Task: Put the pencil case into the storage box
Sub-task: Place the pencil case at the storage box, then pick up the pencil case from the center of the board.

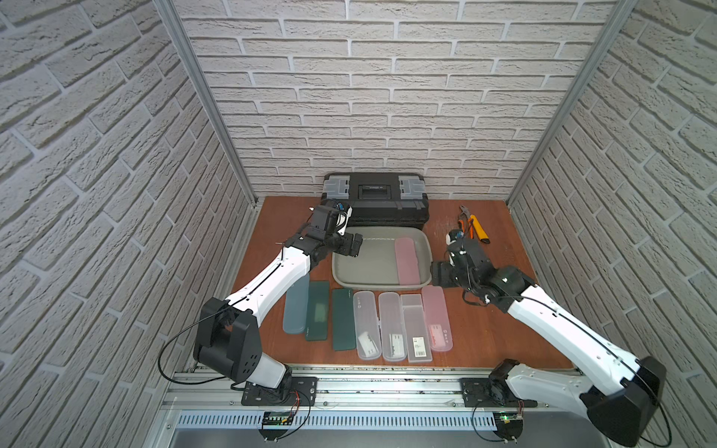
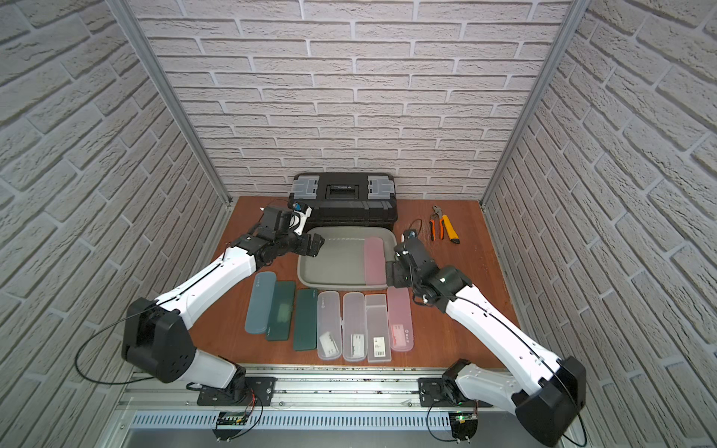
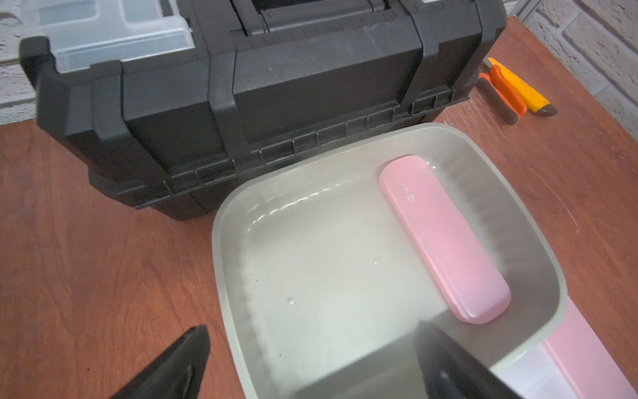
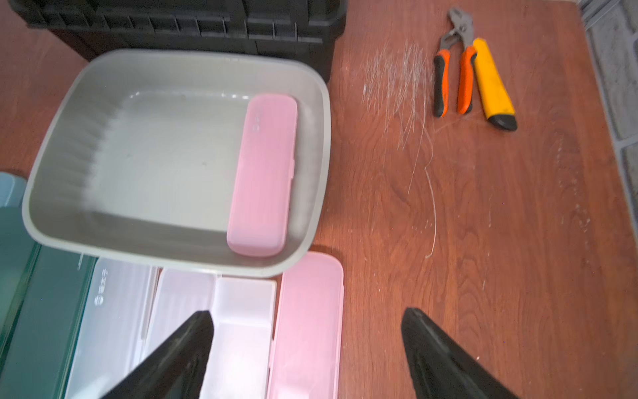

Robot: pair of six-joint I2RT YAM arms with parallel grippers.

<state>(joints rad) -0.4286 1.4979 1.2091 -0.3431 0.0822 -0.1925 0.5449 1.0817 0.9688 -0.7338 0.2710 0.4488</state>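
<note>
Most of the box (image 1: 364, 263) floor lies bare; only a pink case (image 1: 406, 260) hugs its right wall. The toolbox (image 1: 388, 209) stands close behind it, and a row of cases (image 1: 366, 326) crowds its near rim. Right of the box the tabletop (image 1: 485, 341) is open, with pliers (image 1: 465, 223) and a knife (image 1: 480, 230) far back.

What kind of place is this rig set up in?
Probably a lab test cell, not a real workshop: brick-pattern wall panels held in aluminium frame posts, a wooden tabletop, and a mounting rail along its near edge.
</note>
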